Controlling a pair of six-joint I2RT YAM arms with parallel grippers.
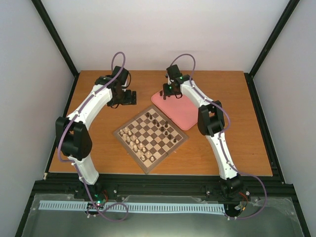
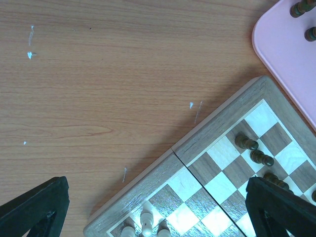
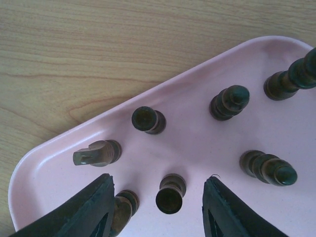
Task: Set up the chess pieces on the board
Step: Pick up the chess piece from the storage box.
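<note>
Dark brown chessman (image 3: 170,193) is standing upright on the pink tray (image 3: 197,143), sitting squarely inside the parted right pincer (image 3: 158,182) (neither side touching it yet), right arm nearer.

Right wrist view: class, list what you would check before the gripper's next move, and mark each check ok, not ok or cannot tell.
1. The dark piece sits inside the right gripper: ok.
2. Jaws open, with a gap on each side of it: ok.
3. The neighbouring piece is clear of the fingers: not ok, it crowds one.
4. The board has free squares: ok.
5. The left gripper is empty: ok.
</note>
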